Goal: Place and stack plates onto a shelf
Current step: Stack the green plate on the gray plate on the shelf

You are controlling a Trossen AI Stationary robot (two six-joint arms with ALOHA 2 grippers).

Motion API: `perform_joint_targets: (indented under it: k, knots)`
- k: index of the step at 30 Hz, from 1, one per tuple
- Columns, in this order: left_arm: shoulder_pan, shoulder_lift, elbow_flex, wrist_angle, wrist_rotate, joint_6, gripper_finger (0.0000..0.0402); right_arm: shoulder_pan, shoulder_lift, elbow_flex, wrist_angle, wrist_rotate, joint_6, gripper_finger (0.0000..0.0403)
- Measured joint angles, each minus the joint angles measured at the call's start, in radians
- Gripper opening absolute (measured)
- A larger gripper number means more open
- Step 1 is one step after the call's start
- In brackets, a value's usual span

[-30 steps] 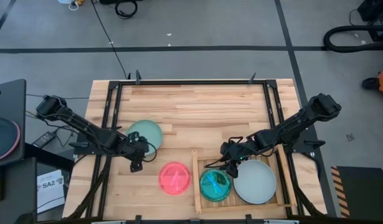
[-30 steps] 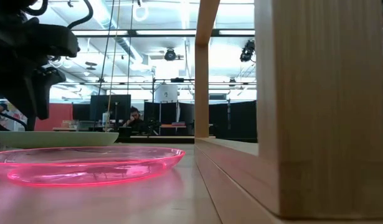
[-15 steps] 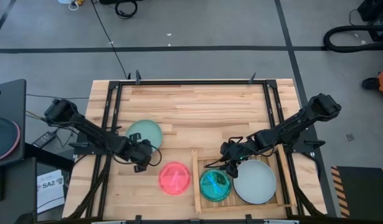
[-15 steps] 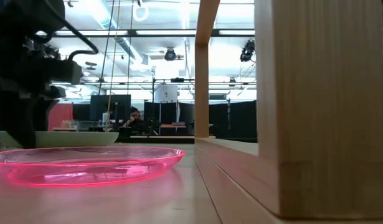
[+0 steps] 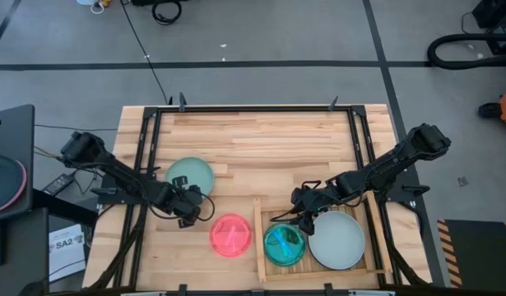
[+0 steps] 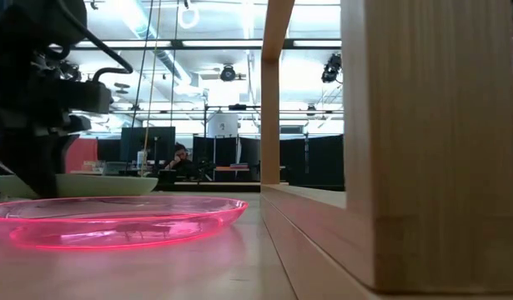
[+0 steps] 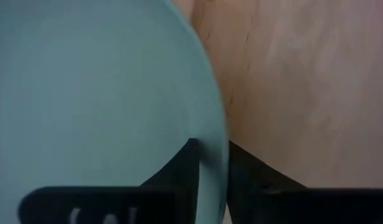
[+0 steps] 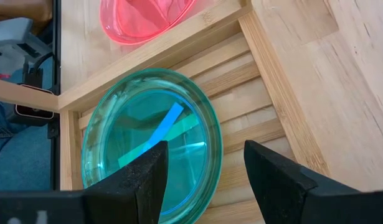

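From above, a pale plank tabletop (image 5: 261, 140) in a black metal frame stands on a grey floor. A round, matte pale mint plate (image 5: 189, 174) lies toward the left edge. The left gripper (image 5: 192, 207) sits at its near rim. A glossy translucent pink plate (image 5: 230, 234) lies at the near edge. Just right of it, the light wooden slatted shelf (image 5: 259, 238) holds a translucent cyan plate (image 5: 284, 244) and a larger whitish plate (image 5: 337, 239), side by side. The right gripper (image 5: 299, 212) hangs over the shelf's far left corner.

At table height, the pink plate's shallow rim gleams. The mint plate sits behind it, the shelf's thick wooden wall rises on the right, and a lit hall with a seated person (image 6: 179, 158) lies beyond.

The left wrist camera shows dark fingers (image 7: 179, 168) closing on the mint plate's smooth rim.

The right wrist camera shows its fingers (image 8: 147, 177) spread apart above the cyan plate, which rests on the slats.
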Motion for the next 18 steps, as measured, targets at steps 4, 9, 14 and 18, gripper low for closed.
perform_joint_targets:
  k: [4, 9, 14, 18]
  knots:
    - [0.000, 0.000, 0.001, 0.008, -0.025, 0.002, 0.0041, 0.000, 0.000, 0.000, 0.013, 0.000, 0.008, 0.0216]
    - [0.001, 0.001, 0.011, 0.016, -0.090, 0.002, 0.0034, 0.000, 0.000, 0.000, 0.053, 0.000, 0.008, 0.0216]
    - [0.002, 0.001, 0.043, 0.019, -0.166, 0.013, 0.0031, -0.010, 0.000, 0.000, 0.079, 0.000, 0.008, 0.0216]
    - [0.002, 0.001, 0.073, 0.027, -0.229, 0.032, 0.0030, -0.038, 0.000, 0.000, 0.106, 0.019, 0.008, 0.0216]
